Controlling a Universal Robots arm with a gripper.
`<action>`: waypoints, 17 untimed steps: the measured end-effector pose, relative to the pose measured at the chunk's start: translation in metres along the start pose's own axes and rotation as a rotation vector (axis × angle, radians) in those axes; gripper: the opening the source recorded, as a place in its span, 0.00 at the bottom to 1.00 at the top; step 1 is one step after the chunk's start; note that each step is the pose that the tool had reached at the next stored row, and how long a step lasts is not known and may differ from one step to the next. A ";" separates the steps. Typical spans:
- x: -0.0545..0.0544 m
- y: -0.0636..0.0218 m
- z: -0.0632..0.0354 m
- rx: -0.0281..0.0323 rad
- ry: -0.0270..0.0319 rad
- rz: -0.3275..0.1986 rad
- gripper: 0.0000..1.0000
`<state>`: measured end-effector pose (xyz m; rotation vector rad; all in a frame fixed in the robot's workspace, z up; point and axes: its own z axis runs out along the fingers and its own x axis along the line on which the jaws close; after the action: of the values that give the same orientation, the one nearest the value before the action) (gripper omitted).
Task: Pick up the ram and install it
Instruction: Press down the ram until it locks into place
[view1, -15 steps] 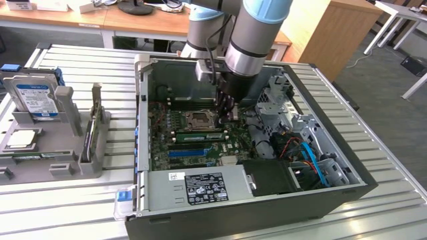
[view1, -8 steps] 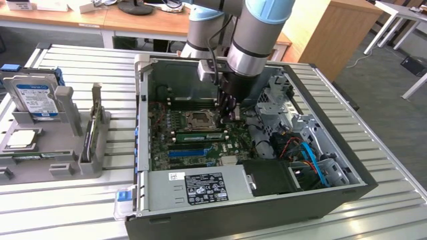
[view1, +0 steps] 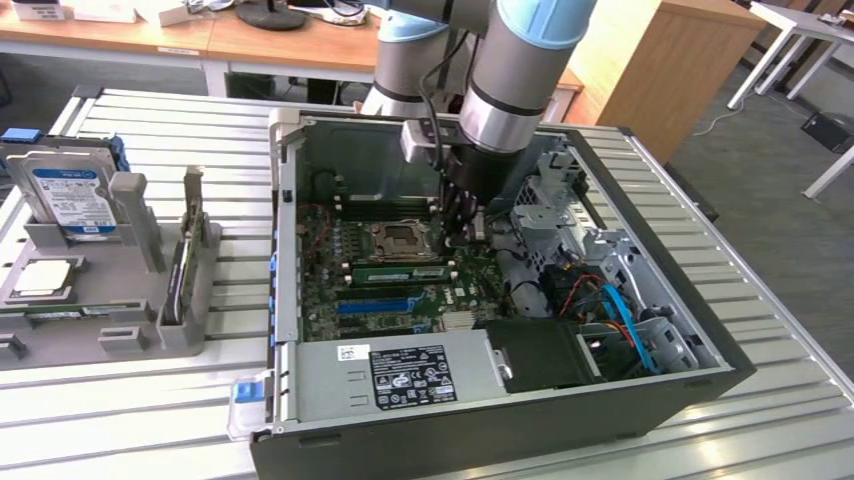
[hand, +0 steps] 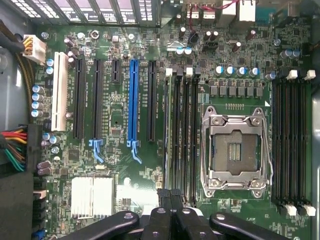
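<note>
One ram (view1: 396, 272) seated on motherboard (hand: 115, 125) inside open case (view1: 467, 445) | claw (hand: 170, 194) closed, empty, near ram

A table (view1: 787, 330) of pale ribbed metal slats carries everything. An open black computer case (view1: 534, 435) lies on its side over the middle of it and toward the exterior view's right, open face upward. Toward the exterior view's left a grey moulded holder (view1: 134, 335) sits flat on the slats, near the case with a narrow bare strip between them. A small blue-and-clear piece (view1: 246, 395) rests just beside the case's near corner
</note>
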<state>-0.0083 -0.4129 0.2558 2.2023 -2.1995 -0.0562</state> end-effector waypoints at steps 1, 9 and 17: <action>0.000 -0.0008 0.0000 0.0000 0.0000 0.000 0.10; 0.000 -0.0060 -0.0003 -0.0001 0.0000 0.000 0.10; 0.000 -0.0113 -0.0005 -0.0001 -0.0004 0.000 0.10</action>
<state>0.0031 -0.4134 0.2558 2.2025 -2.1996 -0.0568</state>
